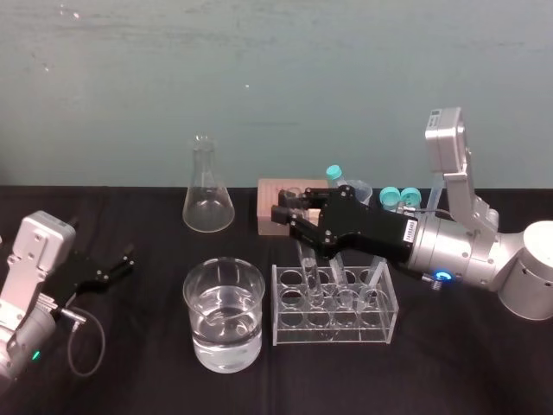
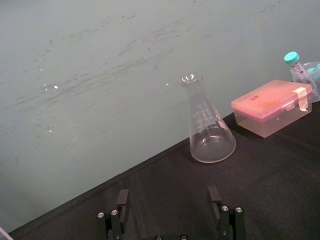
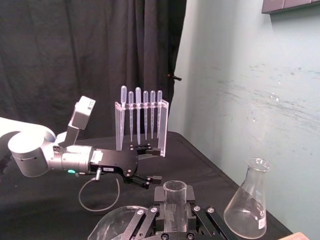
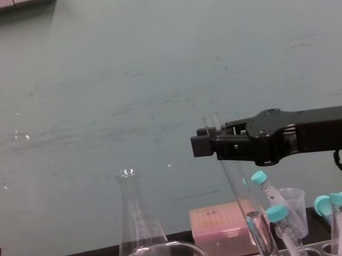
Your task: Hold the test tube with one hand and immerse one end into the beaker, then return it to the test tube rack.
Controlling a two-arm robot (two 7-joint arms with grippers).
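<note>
Right gripper (image 1: 289, 213) pinches the tilted test tube (image 1: 309, 275) near its mouth, lower end at a rack (image 1: 294, 333) hole, beside the beaker (image 1: 223, 281). We judge it best to move slowly along the tube's axis. Left gripper (image 1: 126, 260) parked, spread.

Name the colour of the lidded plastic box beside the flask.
Pink; the lidded box, best in left wrist view.

A lab: a conical flask (image 1: 208, 201), a beaker (image 1: 223, 316), a test tube rack (image 1: 333, 334) and a stand of pipettes (image 3: 142, 122) (hung bulbs up) on a black counter (image 1: 130, 346).
</note>
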